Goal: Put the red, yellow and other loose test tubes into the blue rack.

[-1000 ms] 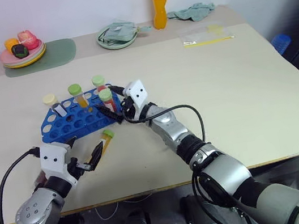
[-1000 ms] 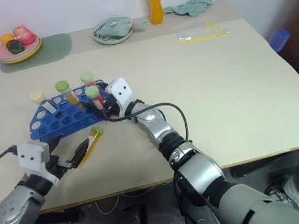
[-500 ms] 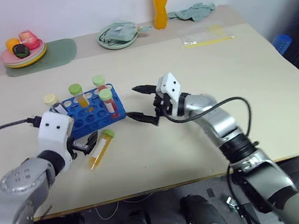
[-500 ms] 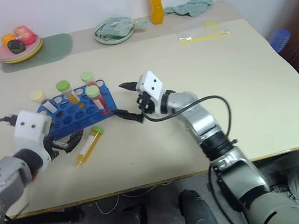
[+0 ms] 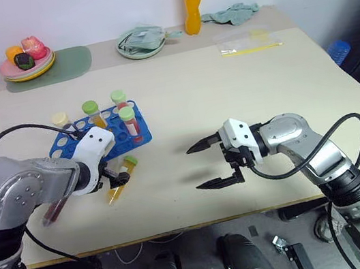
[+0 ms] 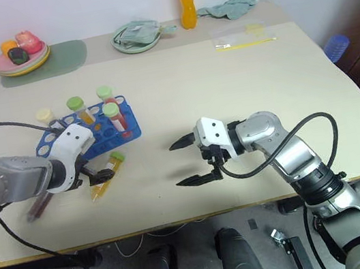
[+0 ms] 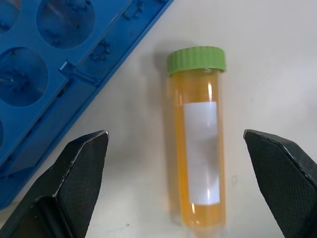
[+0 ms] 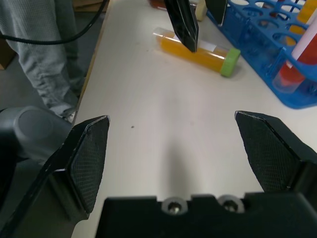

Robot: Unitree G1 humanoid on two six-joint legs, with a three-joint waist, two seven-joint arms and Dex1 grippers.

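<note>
Beside the blue rack [image 7: 34, 74], green-capped, white-labelled yellow tube [image 7: 198, 144] lying flat

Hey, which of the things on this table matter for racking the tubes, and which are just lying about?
Job: blue rack; yellow tube lying beside it; tubes already racked; left claw, open over the yellow tube.

Lying about: orange bottle; fruit plate; plate with cloth; green cloth; plastic bag.

Lighting's soft and even across the table [image 5: 283, 89], looks like it's coming from overhead. Shadows are faint, just a soft smudge under the right gripper [image 5: 210, 164]. No real glare (tiny highlights on the yellow tube [image 7: 199, 144] up close). Head views are slightly soft.
</note>
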